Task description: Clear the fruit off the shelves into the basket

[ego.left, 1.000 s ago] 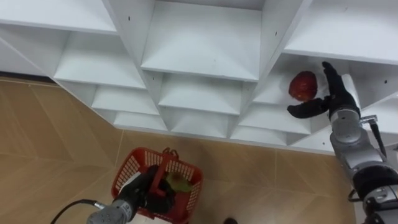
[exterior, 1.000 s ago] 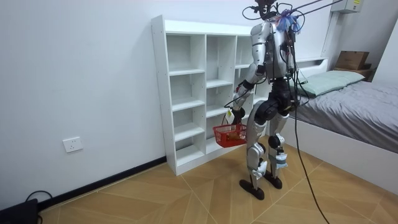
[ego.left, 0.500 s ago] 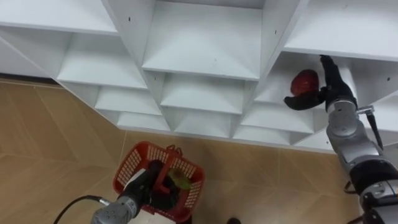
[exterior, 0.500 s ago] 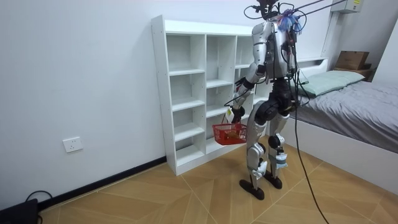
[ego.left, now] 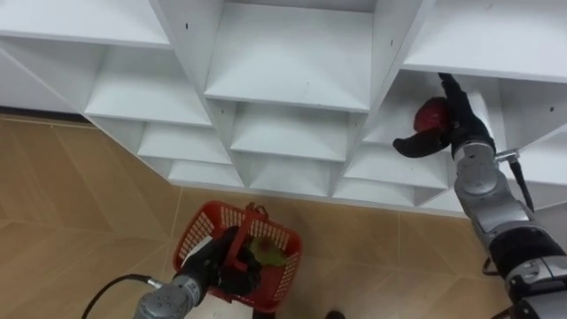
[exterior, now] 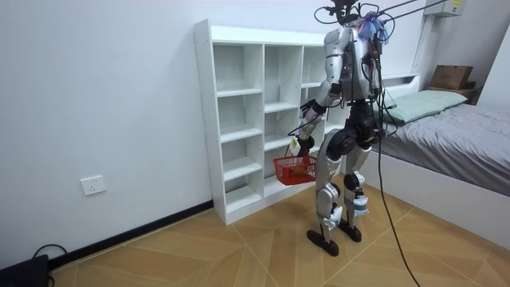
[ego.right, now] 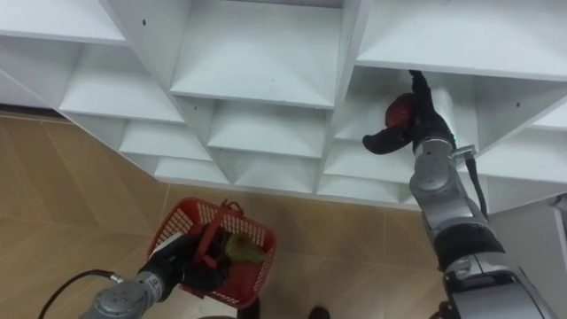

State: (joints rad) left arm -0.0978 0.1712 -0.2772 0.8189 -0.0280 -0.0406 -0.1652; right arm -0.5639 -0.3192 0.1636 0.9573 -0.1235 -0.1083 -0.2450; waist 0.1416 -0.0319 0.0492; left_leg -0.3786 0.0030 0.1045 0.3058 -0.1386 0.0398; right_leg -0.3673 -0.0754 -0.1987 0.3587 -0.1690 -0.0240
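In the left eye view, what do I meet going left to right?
Left robot hand gripping the handle of the red plastic basket → green fruit inside it → round red fruit on the white shelf.

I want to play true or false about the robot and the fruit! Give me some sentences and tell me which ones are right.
1. The red basket hangs from the robot's left hand. True.
2. The basket has nothing in it. False: a green fruit lies inside.
3. The right hand reaches into the white shelf. True.
4. The red fruit lies on the floor. False: it sits in a shelf compartment, right against the open right hand.
5. The robot is kneeling. False: it stands upright in front of the shelf.
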